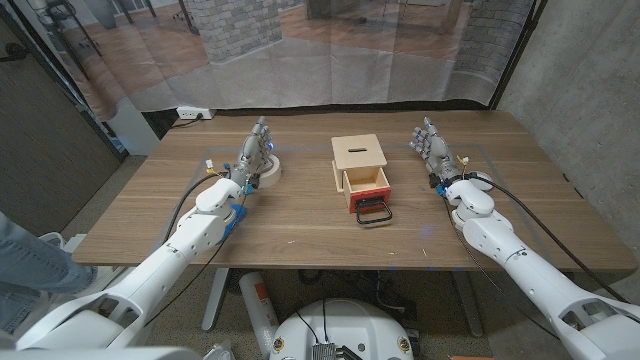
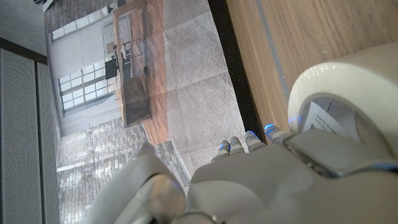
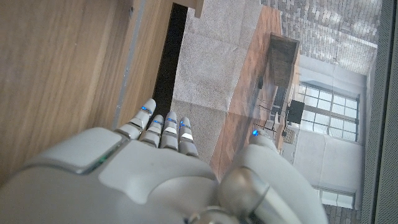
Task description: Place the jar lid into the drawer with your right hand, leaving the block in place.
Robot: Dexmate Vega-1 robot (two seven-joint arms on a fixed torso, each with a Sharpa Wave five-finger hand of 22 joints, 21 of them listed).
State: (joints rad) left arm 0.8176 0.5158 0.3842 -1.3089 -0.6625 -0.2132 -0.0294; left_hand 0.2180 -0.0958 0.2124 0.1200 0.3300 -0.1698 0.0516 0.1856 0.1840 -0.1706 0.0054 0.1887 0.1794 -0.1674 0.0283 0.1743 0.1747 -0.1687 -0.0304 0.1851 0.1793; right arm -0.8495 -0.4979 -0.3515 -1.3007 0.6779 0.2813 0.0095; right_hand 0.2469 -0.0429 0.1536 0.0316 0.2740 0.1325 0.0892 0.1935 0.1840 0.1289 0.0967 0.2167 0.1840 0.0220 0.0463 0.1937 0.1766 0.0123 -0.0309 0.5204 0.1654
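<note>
A white roll of tape (image 1: 268, 169) lies on the table at the back left; in the left wrist view the roll (image 2: 348, 81) shows a paper label inside its rim. My left hand (image 1: 254, 150) stands right beside the roll with fingers straight and holds nothing; its back (image 2: 280, 180) fills the near part of the wrist view. A small wooden box (image 1: 358, 151) with a slot on top sits mid-table, its red drawer (image 1: 367, 186) pulled out toward me, black handle (image 1: 374, 214) in front. My right hand (image 1: 432, 148) stands right of the box, fingers (image 3: 163, 127) extended, holding nothing.
The table's far edge (image 1: 330, 113) runs just behind both hands, with a plastic curtain beyond it. Cables trail along both forearms. A person's leg in blue (image 1: 25, 262) shows at the left edge, off the table.
</note>
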